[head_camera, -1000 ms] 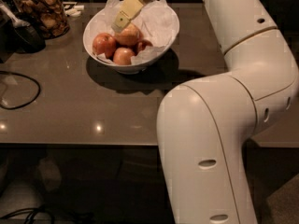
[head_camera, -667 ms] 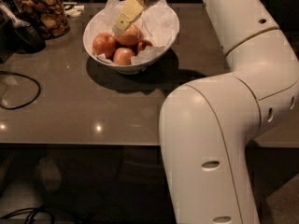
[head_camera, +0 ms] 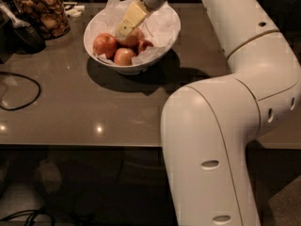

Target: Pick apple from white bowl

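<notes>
The white bowl (head_camera: 162, 44), lined with crumpled white paper, stands on the dark table at the back centre. It holds several apples. The apple (head_camera: 135, 38), the paler and larger one, lies in the middle of the bowl, partly hidden by my gripper. Smaller red apples lie to its left (head_camera: 104, 45), front (head_camera: 123, 56) and right (head_camera: 145, 45). My gripper (head_camera: 123, 31), pale yellow, reaches down from the top of the view into the bowl, its tip at the top of the apple.
A glass jar of brown snacks (head_camera: 41, 11) stands at the back left, with a dark object (head_camera: 21, 34) next to it. A black cable (head_camera: 19, 91) loops on the table's left side. My white arm (head_camera: 221, 126) fills the right foreground. The table's front edge (head_camera: 94, 146) runs across the middle.
My gripper has come lower into the bowl, down onto the pale apple. The apples and the bowl have not moved.
</notes>
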Motion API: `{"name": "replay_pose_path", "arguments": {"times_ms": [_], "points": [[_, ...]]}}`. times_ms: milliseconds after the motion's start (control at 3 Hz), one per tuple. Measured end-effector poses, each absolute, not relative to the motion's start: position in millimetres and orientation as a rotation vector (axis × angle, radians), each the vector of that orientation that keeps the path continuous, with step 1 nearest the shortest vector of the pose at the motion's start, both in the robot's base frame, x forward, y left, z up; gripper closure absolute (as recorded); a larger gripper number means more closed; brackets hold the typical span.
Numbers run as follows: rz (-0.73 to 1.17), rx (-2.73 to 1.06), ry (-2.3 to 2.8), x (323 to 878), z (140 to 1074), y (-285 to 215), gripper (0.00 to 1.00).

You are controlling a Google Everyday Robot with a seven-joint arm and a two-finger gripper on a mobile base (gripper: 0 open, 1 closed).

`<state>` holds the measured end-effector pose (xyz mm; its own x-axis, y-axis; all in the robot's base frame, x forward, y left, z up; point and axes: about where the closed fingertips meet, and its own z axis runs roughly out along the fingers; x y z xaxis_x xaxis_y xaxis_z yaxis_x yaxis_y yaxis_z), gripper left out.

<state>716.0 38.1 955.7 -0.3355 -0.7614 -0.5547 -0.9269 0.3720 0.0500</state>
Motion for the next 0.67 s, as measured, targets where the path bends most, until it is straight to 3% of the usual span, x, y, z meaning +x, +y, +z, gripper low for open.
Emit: {"name": "replay_pose_path", "arguments": {"times_ms": [333,667], "points": [[0.504,-1.460,2.203,717.7,951.4,37.4,0.07],[0.504,-1.459,2.205,719.3,949.2,36.3,0.13]]}}
